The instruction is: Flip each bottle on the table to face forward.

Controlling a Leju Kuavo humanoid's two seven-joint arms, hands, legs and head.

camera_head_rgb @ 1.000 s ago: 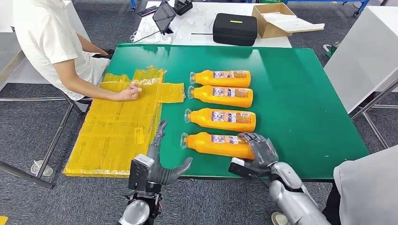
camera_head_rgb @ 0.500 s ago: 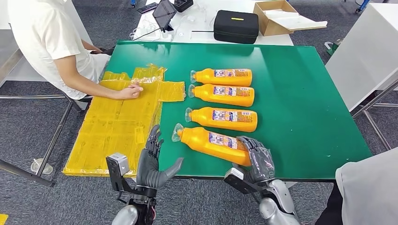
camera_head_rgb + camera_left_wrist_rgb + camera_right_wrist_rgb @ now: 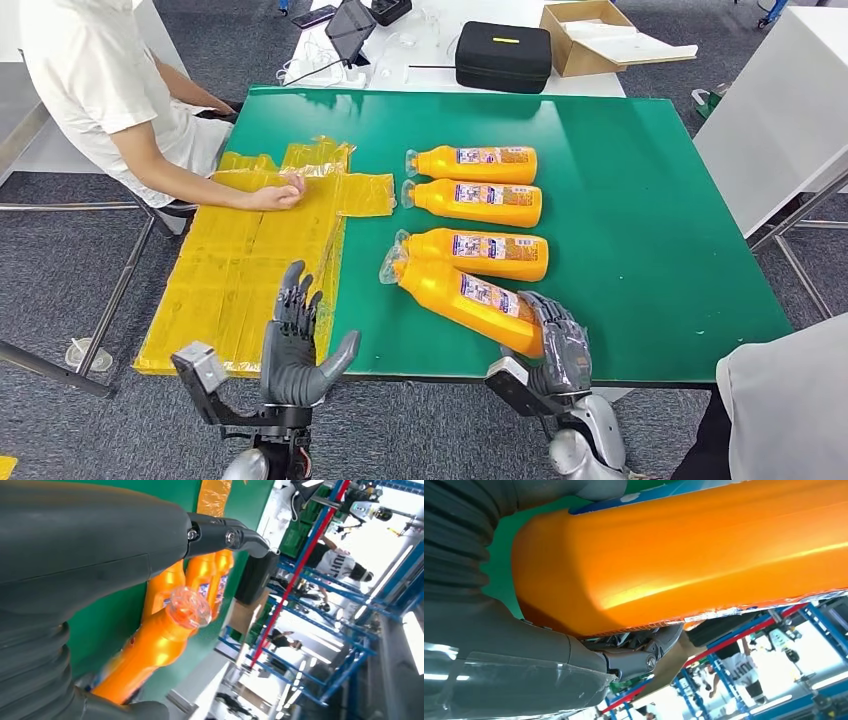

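Several orange bottles with clear caps lie on the green table (image 3: 620, 180), caps pointing left, labels up. My right hand (image 3: 556, 340) grips the base of the nearest bottle (image 3: 465, 300) and holds it tilted, cap end raised and over the cap of the bottle behind it (image 3: 485, 254). In the right wrist view the orange base (image 3: 684, 545) lies against my palm. Two more bottles (image 3: 475, 163) (image 3: 475, 203) lie farther back. My left hand (image 3: 296, 345) is open at the table's near edge, left of the held bottle; its wrist view looks at the raised cap (image 3: 189, 607).
A stack of yellow plastic sheets (image 3: 250, 270) covers the table's left side, with a seated person's hand (image 3: 275, 195) resting on it. A black case (image 3: 503, 58) and a cardboard box (image 3: 590, 40) sit on the white table behind. Another person's clothing (image 3: 785, 400) is at the near right.
My right hand has lifted and swung the nearest bottle, its cap end rising toward the bottle behind. My left hand has drawn back and left, away from the bottle.
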